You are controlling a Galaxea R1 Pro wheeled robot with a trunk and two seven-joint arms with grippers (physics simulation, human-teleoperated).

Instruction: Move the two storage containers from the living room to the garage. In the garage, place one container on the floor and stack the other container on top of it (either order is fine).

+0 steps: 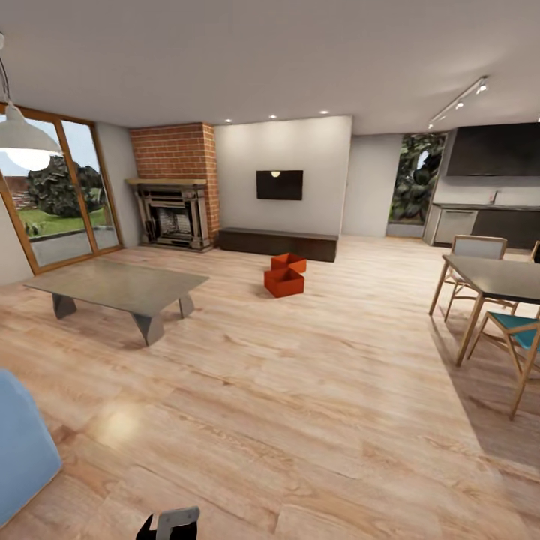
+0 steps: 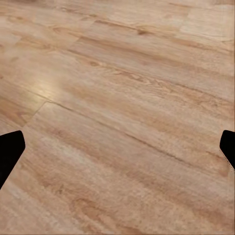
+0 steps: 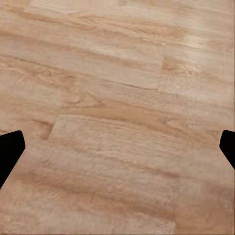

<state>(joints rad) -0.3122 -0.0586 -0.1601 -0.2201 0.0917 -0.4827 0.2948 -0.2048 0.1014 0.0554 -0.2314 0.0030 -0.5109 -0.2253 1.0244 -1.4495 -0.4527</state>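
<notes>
Containers (image 1: pixel 284 275): two orange boxes touching on the wood floor (image 1: pixel 300 390), before the dark cabinet (image 1: pixel 277 244), well apart from the robot. Left pincer (image 2: pixel 117 152) and right pincer (image 3: pixel 117 152) spread wide, empty. Approach squarely; keep between low table (image 1: pixel 120 289) and dining table (image 1: pixel 495 277).

light wood plank floor (image 1: pixel 315 390), brick fireplace (image 1: pixel 174 187), wall tv (image 1: pixel 280 184), grey coffee table (image 1: pixel 116 286).
</notes>
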